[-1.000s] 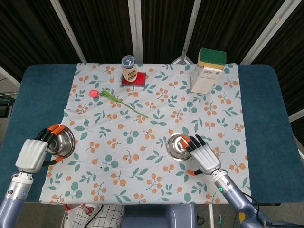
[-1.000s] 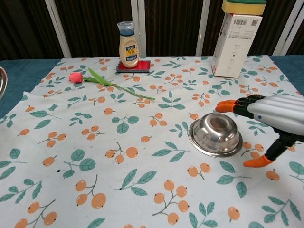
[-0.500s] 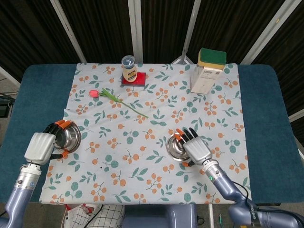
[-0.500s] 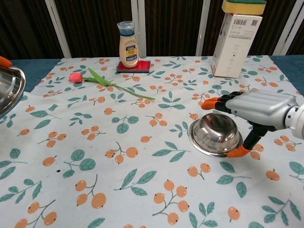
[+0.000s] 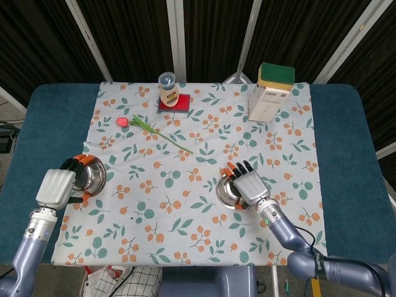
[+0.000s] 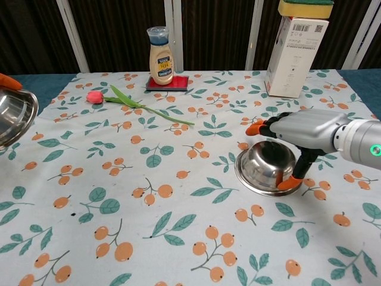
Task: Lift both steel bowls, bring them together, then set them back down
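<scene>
left hand (image 5: 57,187) holding left bowl (image 5: 88,176) (tilted), right hand (image 6: 303,132) over right bowl (image 6: 269,167)

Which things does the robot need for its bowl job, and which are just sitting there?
Needed: left bowl, in the left hand; right bowl, with the right hand over it.

Just sitting there: bottle on a red pad, flower, white box with a sponge on top, flowery cloth.

Left hand (image 5: 57,187) is gripping one steel bowl (image 5: 91,174); right hand (image 5: 249,185) is covering the other steel bowl (image 5: 226,192) on floral cloth (image 5: 204,154).
</scene>
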`<move>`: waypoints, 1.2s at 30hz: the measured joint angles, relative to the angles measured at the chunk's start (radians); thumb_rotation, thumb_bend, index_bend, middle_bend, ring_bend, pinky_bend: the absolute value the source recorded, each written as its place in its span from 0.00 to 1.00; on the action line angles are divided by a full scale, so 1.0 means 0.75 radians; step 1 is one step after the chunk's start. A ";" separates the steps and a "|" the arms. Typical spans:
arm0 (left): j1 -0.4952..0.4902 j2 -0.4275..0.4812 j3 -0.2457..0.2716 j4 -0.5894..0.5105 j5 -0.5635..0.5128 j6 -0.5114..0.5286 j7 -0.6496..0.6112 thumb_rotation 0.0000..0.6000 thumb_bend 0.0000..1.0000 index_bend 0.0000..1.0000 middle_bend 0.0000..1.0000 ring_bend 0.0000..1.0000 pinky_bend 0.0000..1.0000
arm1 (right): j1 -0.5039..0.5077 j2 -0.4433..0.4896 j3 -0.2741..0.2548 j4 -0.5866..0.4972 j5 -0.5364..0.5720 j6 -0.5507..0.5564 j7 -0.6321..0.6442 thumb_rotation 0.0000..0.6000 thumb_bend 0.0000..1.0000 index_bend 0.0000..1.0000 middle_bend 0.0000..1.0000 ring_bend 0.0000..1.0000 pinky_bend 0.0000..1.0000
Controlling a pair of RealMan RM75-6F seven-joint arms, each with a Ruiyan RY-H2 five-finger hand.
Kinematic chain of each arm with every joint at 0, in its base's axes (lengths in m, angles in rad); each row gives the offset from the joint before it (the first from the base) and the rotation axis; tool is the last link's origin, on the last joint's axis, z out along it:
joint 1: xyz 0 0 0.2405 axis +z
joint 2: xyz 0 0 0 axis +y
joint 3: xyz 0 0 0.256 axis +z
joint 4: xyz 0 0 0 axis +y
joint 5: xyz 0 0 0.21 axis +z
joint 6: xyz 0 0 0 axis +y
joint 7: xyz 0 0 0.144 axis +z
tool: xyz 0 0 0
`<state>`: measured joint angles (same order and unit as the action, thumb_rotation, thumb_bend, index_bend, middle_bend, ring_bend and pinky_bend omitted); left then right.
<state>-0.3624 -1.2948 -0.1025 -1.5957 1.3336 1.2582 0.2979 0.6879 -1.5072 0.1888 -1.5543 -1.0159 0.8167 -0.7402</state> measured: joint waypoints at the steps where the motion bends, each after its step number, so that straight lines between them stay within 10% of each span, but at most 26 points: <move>1: -0.004 -0.002 -0.002 0.006 -0.006 -0.009 -0.001 1.00 0.33 0.35 0.60 0.49 0.70 | 0.008 -0.005 -0.001 0.004 0.016 0.000 -0.008 0.86 0.21 0.04 0.02 0.06 0.18; 18: -0.029 -0.018 -0.017 0.055 -0.053 -0.056 -0.019 1.00 0.35 0.36 0.61 0.49 0.70 | 0.099 -0.033 -0.080 0.013 0.245 0.058 -0.151 1.00 0.54 0.85 0.75 0.85 0.99; 36: -0.076 -0.064 -0.032 0.136 0.137 -0.002 -0.283 1.00 0.37 0.36 0.63 0.50 0.70 | 0.070 0.188 -0.044 -0.324 0.171 0.193 0.025 1.00 0.60 0.94 0.89 0.99 1.00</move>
<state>-0.4196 -1.3428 -0.1265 -1.4938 1.4361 1.2569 0.0859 0.7404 -1.3661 0.1556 -1.7970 -0.8874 0.9616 -0.7215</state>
